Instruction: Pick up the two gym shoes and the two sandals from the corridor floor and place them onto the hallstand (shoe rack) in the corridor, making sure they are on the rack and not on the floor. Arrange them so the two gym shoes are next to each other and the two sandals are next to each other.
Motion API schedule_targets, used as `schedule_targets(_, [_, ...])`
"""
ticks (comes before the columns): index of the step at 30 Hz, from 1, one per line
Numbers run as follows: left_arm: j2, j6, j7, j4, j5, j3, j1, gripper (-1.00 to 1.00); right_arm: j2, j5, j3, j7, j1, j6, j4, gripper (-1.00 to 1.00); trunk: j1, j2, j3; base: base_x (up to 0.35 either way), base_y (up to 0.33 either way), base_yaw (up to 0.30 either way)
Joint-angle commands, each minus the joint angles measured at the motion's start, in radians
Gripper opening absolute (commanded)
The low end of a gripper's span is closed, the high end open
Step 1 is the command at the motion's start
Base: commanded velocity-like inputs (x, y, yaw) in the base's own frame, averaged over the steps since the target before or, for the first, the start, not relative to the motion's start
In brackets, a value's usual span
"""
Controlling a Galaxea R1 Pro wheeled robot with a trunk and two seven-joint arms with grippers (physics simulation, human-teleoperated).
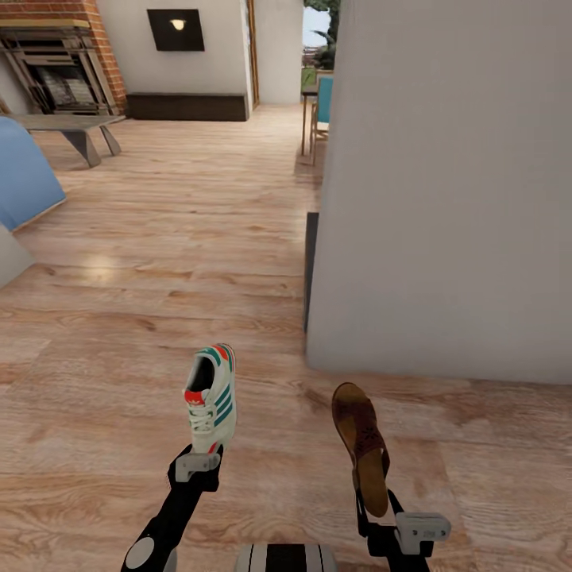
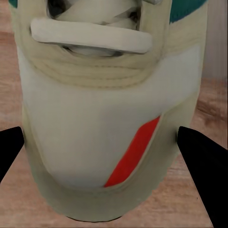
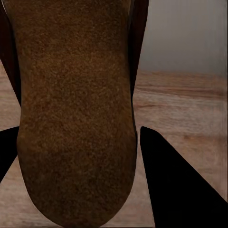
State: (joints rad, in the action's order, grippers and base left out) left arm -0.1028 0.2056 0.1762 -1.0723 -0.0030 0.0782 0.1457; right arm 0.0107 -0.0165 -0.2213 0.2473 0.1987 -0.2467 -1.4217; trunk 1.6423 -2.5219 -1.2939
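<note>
Head view showed the left gripper [image 1: 199,461] clasping a white green-striped lace-up sneaker [image 1: 212,397], the right gripper [image 1: 381,508] clasping a brown perforated leather sandal [image 1: 361,445], both near the grey wall [image 1: 445,199]; carrying seemed underway, finding the rack next.

The left gripper [image 1: 199,463] holds 1 gym shoe [image 1: 212,397] by its near end, the shoe pointing toward the robot, its green stripes and red-orange patches showing. To its right, the right gripper [image 1: 380,508] holds 1 sandal [image 1: 361,443] by its near end, the brown sole facing up and left. Both are lifted over the corridor floor [image 1: 175,262]. A grey wall [image 1: 445,183] rises on the right, just beyond the sandal. Far left stand a brick fireplace [image 1: 56,56] and a low grey bench [image 1: 75,131]; a blue object [image 1: 24,175] sits at the left edge. A teal chair [image 1: 323,103] shows far off beside the wall.
</note>
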Motion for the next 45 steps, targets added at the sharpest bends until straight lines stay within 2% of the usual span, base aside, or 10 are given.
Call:
schedule_targets(1, [0.000,0.000,0.000,0.000,0.000,0.000,0.000,-1.00,0.000,0.003,0.000,-0.002,0.000,-0.001,0.001,-1.00,0.000,0.000,0.001,-0.166,0.000,-0.220])
schedule_targets(17, [0.000,0.000,0.000,0.002,0.000,0.000,0.000,-1.00,0.001,0.004,0.003,-0.002,-0.001,-0.002,0.024,-1.00,0.000,0.000,0.018,-0.271,0.000,-0.193])
schedule_targets(34, [0.000,0.000,0.000,0.002,0.000,0.000,0.000,-1.00,0.000,0.004,0.002,-0.002,-0.001,-0.002,0.026,-1.00,0.000,0.000,0.020,-0.055,0.000,-0.020])
schedule_targets(45, [0.000,0.000,0.000,0.002,0.000,0.000,0.000,-1.00,0.000,0.004,0.002,-0.002,-0.001,-0.002,0.026,-1.00,0.000,0.000,0.020,-0.234,0.000,-0.013])
